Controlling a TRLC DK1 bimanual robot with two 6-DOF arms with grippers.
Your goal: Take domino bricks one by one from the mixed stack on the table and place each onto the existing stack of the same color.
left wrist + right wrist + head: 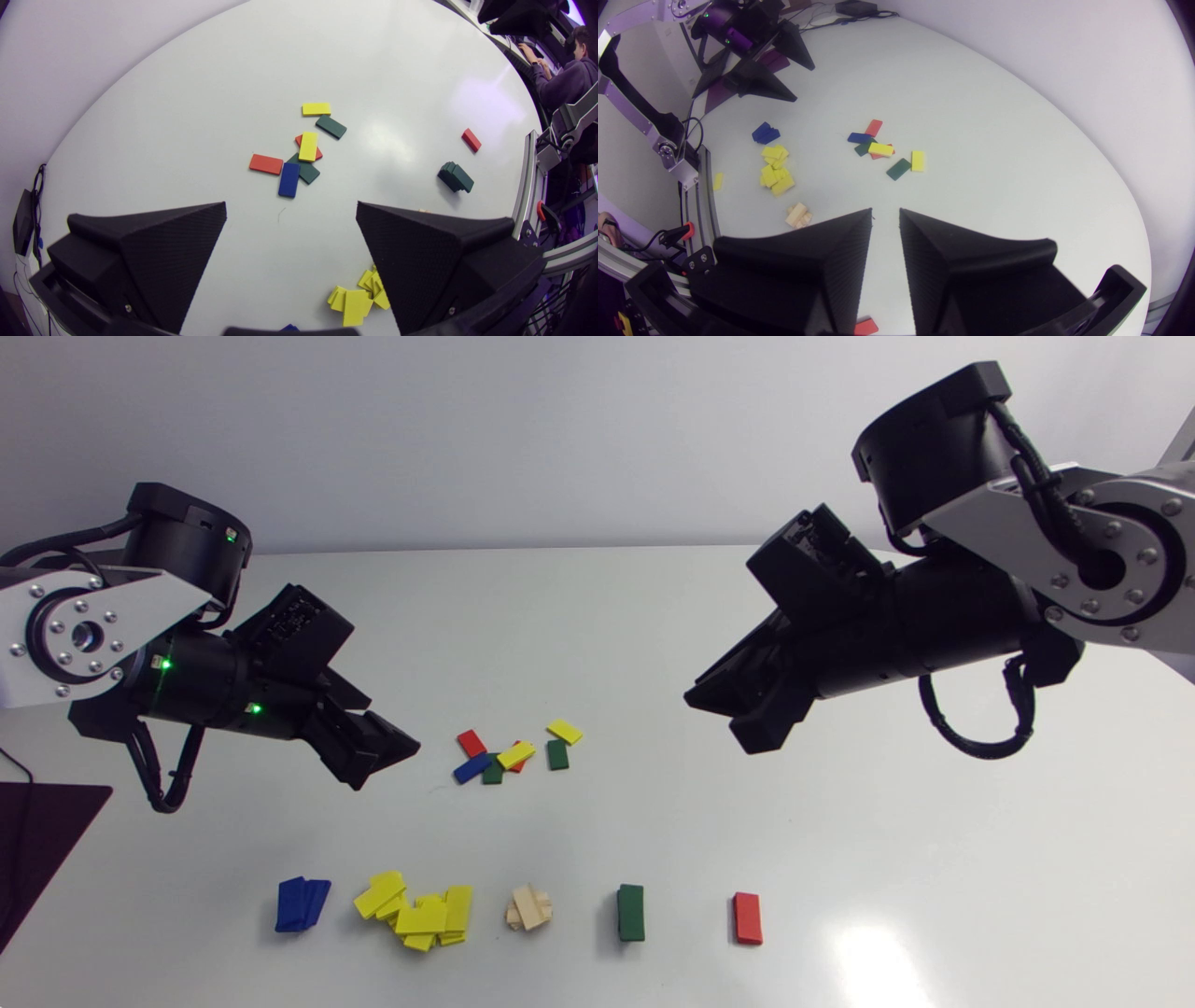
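The mixed pile [513, 754] lies mid-table: red, blue, green and yellow bricks, with one yellow brick [308, 146] resting on top of others. Along the front edge stand the sorted stacks: blue [302, 903], a scattered yellow heap [417, 910], wood [529, 907], green [630, 912] and red [747, 917]. My left gripper [387, 761] hovers left of the pile, open and empty [290, 205]. My right gripper [719, 719] hangs above the table right of the pile, its fingers nearly together with nothing between them [886, 212].
A dark mat [37, 840] covers the table's left front corner. One stray yellow brick [718, 181] lies on the table just inside its front edge near the yellow heap. Bare tabletop lies between the pile and the front stacks.
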